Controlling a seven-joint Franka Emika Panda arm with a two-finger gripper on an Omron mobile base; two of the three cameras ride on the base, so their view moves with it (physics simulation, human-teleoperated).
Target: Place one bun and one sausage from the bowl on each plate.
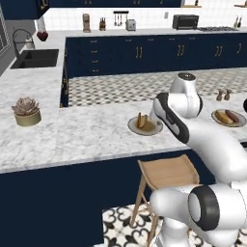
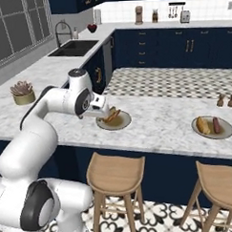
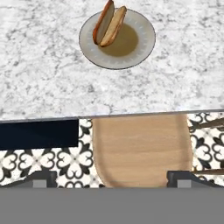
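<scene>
A: Near plate (image 3: 117, 40) status?
B: Only a bun lies on its edge, on the marble counter (image 3: 39, 78). Second plate (image 2: 212, 127) farther along holds a bun and a sausage.
A: Gripper (image 3: 112, 177)?
B: Jaws wide apart, empty, over the wooden stool (image 3: 142, 148) beside that plate.

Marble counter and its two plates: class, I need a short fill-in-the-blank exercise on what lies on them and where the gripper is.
1. The near plate holds a bun but no ____.
2. The far plate holds a bun and a ____.
3. In the hand view, the gripper hangs over a wooden ____.
4. The gripper's jaws stand ____.

Missing words: sausage; sausage; stool; open
</scene>
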